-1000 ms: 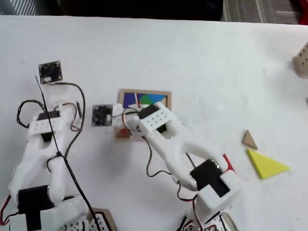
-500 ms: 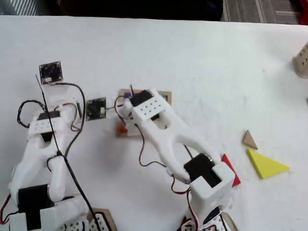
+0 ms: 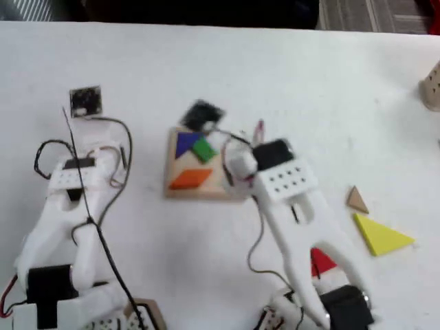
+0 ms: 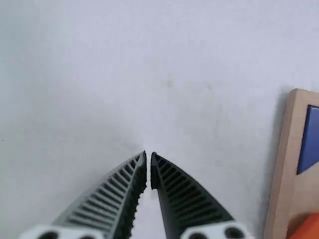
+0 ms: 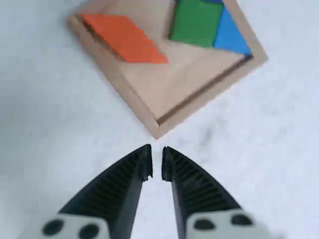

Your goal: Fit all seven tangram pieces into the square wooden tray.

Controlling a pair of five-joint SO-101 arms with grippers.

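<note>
- A white desk (image 3: 289,75) seen from above, with two white robot arms side by side.
- The square wooden tray (image 3: 199,194) lies between the arms. It holds four pieces: a dark blue piece (image 3: 183,142), a green square (image 3: 204,149) and a light blue triangle touching each other at the far side, and an orange parallelogram (image 3: 191,179) lying apart at the near side. The rest of the tray is bare wood.
- Three pieces lie loose on the desk, well apart from the tray: a small tan triangle (image 3: 356,200), a larger yellow triangle (image 3: 381,235) and a red piece (image 3: 322,264) partly under the right arm.
- The right claw (image 5: 156,160) is empty, its jaws drawn almost together, just beside a corner of the tray.
- The left claw (image 4: 148,158) is closed on nothing, over bare desk near the tray's side.
- Risk: the right claw sits so close to the corner that a low sweep could shove the tray and jostle the seated pieces.
- Risk: the arm over the red piece could drag it.
- Risk: the flat, thin pieces may slip from a pinch, and the orange parallelogram's position may leave too little room for the big triangles.
</note>
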